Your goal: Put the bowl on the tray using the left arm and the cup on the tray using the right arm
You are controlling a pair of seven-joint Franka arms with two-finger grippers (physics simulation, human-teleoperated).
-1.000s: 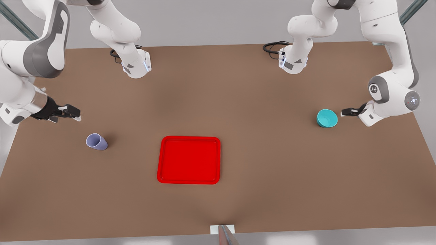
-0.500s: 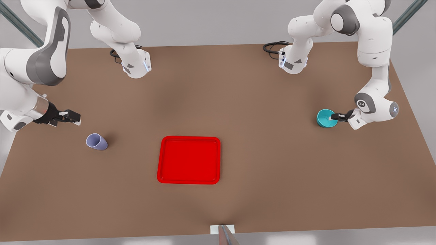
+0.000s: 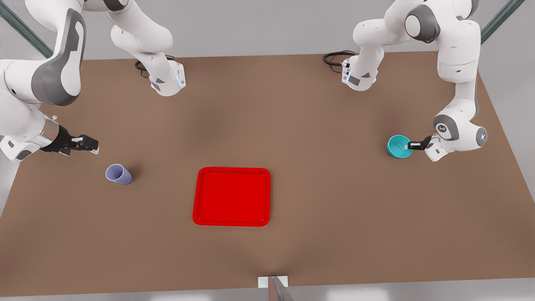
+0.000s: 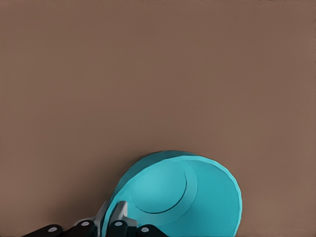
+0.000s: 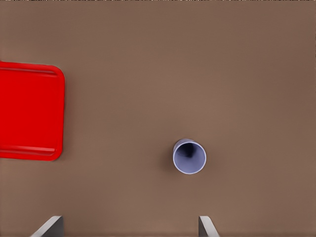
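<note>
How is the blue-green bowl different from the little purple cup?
The bowl is turquoise and wider; the cup is pale lavender and narrower. The left gripper is shut on the bowl's rim, while the cup stands apart from the open right gripper. The bowl is at the front view's right, the cup at its left. Both stand upright on the table, off the tray.
</note>
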